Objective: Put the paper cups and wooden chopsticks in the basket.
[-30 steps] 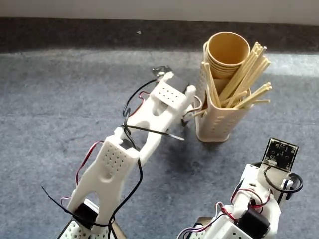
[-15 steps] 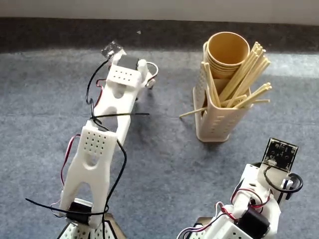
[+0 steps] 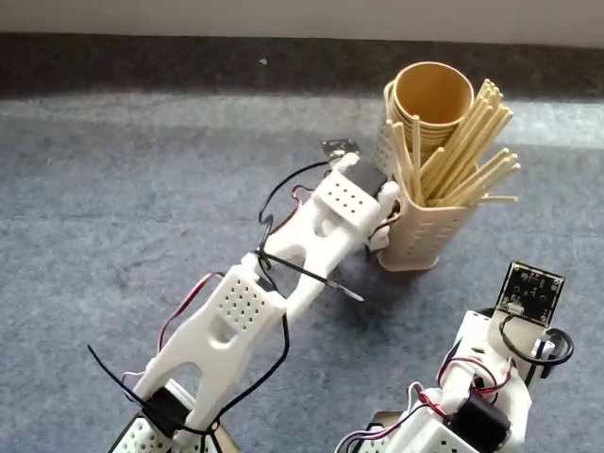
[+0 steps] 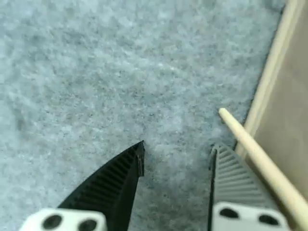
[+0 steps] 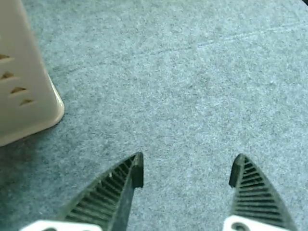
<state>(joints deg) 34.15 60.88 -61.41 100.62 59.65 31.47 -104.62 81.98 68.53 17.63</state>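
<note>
A beige slotted basket (image 3: 422,234) stands at the back right of the grey carpet. It holds a stack of paper cups (image 3: 432,96) and several wooden chopsticks (image 3: 467,151) leaning out to the right. My left arm (image 3: 347,203) stretches to the basket's left side. Its gripper (image 4: 176,153) is open just above the carpet with nothing between the fingers. One chopstick (image 4: 255,150) slants past the outer side of the pale finger, next to the basket wall (image 4: 288,120). My right gripper (image 5: 187,171) is open over bare carpet, with the basket corner (image 5: 24,96) off to one side.
The right arm (image 3: 491,401) is folded at the front right, its camera board (image 3: 531,293) raised. A dark strip (image 3: 189,61) and a pale wall run along the back. Open carpet (image 3: 123,189) lies left of the left arm.
The left arm swung left, away from the basket, then came back against its left side. The chopstick that stuck out leftward is now under the arm. The right arm kept still.
</note>
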